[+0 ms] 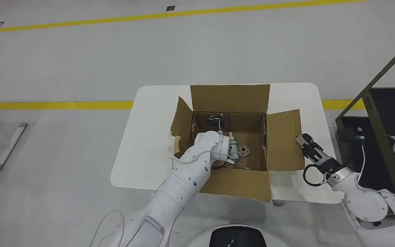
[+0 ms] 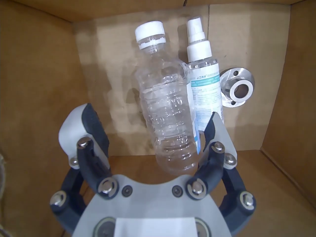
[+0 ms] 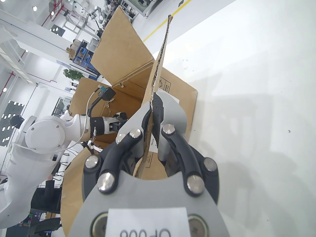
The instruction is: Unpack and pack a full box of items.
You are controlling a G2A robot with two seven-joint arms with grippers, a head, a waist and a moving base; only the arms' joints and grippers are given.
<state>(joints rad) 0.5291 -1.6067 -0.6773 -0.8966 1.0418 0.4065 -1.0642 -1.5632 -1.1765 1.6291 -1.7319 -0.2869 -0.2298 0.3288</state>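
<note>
Contents as recorded:

- One right gripper (image 3: 154,109) was logged at 3 o'clock of the box, its jaws clamped shut on the edge of the right flap (image 3: 158,67).
- One left gripper (image 2: 151,118) was logged inside the cardboard box (image 2: 37,75), jaws spread wide, with the lower half of the water bottle between them.
- One clear water bottle (image 2: 165,104), white-capped, was found lying on the box floor.
- One spray bottle (image 2: 205,85), white-nozzled, was found touching the water bottle's side.
- One metal flange (image 2: 237,87) was found just beside the spray bottle, toward 3 o'clock in the top view.
- Four flaps were counted, all folded open.
- One white table (image 1: 148,136) was noted beneath the box.
</note>
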